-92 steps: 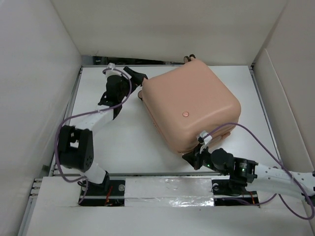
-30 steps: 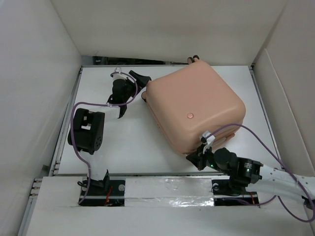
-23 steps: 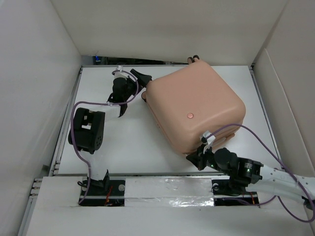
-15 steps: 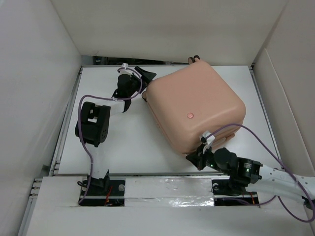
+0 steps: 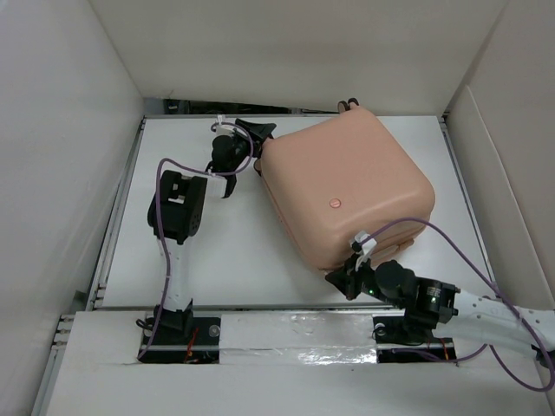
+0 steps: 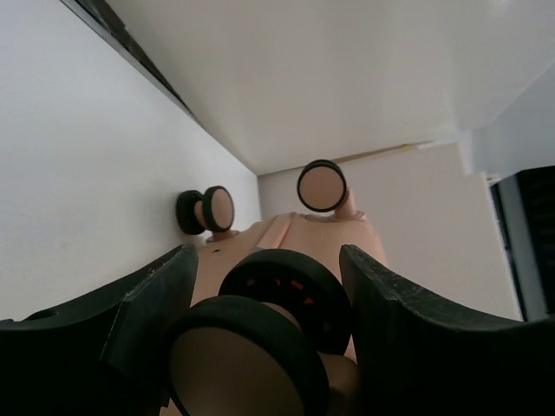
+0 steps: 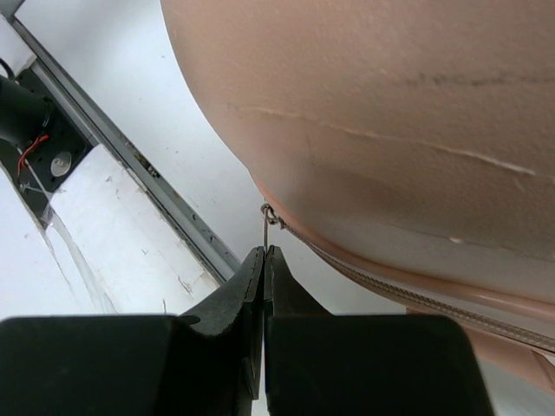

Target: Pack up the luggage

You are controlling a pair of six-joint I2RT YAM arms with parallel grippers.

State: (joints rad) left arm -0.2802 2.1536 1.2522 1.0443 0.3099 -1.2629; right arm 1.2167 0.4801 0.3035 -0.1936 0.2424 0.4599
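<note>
The peach-pink luggage (image 5: pixel 347 186) lies closed on the white table, turned at an angle. My left gripper (image 5: pixel 250 140) is at its far left corner. In the left wrist view its fingers (image 6: pixel 147 303) press on both sides of a black-and-pink double wheel (image 6: pixel 282 303), with my left gripper (image 6: pixel 267 260) round it. Two more wheels (image 6: pixel 208 210) (image 6: pixel 322 185) show further off. At the near corner my right gripper (image 5: pixel 342 279) is shut on the thin metal zipper pull (image 7: pixel 265 227) hanging from the zipper seam (image 7: pixel 390 277); the right gripper (image 7: pixel 264 251) has its jaws pressed together.
White walls box the table in on three sides; the left wall (image 5: pixel 69 130) is close to my left arm. A metal rail (image 5: pixel 260 305) and a taped white board (image 5: pixel 295 340) run along the near edge, just below my right gripper. The rail (image 7: pixel 130 156) shows beside the zipper pull.
My left arm has swung right and forward to the luggage's far left corner, and its jaws have narrowed round the wheel. The luggage shifted slightly right. My right gripper has kept its grip.
</note>
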